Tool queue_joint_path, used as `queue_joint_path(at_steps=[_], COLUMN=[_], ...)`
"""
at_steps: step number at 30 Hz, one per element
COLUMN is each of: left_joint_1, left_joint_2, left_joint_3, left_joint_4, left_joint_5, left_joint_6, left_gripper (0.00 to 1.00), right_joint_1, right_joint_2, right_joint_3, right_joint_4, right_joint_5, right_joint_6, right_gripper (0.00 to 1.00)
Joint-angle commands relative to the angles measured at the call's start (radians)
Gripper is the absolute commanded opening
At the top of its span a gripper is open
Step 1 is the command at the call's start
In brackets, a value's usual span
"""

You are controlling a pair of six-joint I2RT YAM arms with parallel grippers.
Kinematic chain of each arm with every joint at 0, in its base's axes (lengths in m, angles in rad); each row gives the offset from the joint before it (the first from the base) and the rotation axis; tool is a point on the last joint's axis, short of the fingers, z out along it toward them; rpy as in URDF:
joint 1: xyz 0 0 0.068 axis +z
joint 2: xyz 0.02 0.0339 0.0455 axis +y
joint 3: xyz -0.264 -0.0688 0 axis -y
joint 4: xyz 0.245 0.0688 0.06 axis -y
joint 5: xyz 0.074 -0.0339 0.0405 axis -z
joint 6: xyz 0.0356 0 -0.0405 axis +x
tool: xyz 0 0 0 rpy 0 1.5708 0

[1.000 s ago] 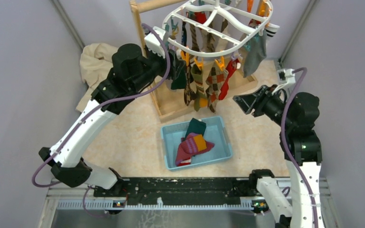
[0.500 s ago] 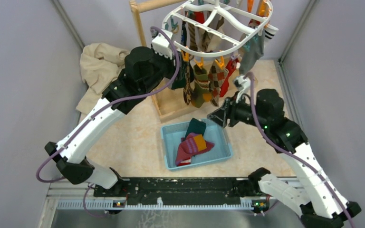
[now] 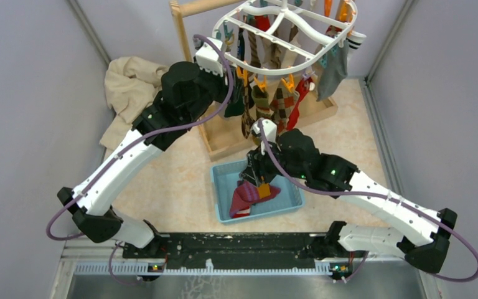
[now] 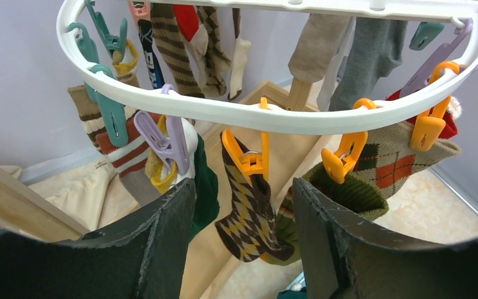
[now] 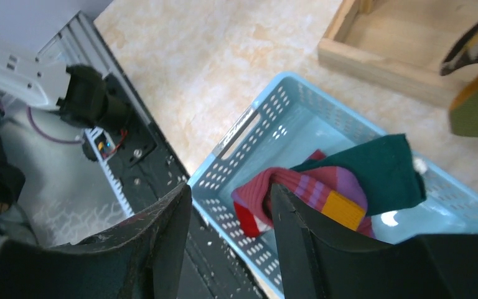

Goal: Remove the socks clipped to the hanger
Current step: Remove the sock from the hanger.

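Note:
The white oval hanger (image 3: 267,71) hangs at the back with several socks (image 3: 280,103) clipped under it. My left gripper (image 3: 233,87) is open and empty at its front left rim. In the left wrist view the rim (image 4: 274,118) runs above my gripper (image 4: 243,184), and a brown-and-yellow argyle sock (image 4: 255,205) on an orange clip hangs just beyond the gap between the fingers. My right gripper (image 3: 255,171) is open and empty, well above the blue basket (image 3: 218,187). In the right wrist view it (image 5: 230,190) hovers over the basket's near rim (image 5: 236,134).
The basket holds a pink-striped sock (image 5: 311,193) and a teal sock (image 5: 379,168). The wooden stand's base (image 3: 224,140) lies just behind the basket. A beige cloth (image 3: 127,81) is heaped at the back left. Grey walls close both sides.
My right arm has swung from the right side leftward and down over the basket. My left gripper stayed at the hanger's rim.

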Motion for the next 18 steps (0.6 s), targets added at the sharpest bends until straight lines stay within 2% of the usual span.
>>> queue_joint_path(at_steps=[1, 14, 18], left_joint_1=[-0.005, -0.005, -0.005], left_joint_2=[-0.03, -0.012, 0.015], left_joint_3=[-0.005, -0.019, -0.006], left_joint_4=[0.027, 0.041, 0.039], left_joint_5=[-0.023, -0.044, -0.05], left_joint_6=[-0.004, -0.029, -0.042], left_gripper=[0.65, 0.7, 0.7], right_joint_1=[0.008, 0.003, -0.06], right_joint_2=[-0.02, -0.021, -0.033], right_joint_3=[0.0, -0.095, -0.099], right_joint_4=[0.148, 0.302, 0.324], right_joint_5=[0.09, 0.448, 0.446], right_joint_6=[0.006, -0.011, 0.004], right_gripper=[0.51, 0.53, 0.53])
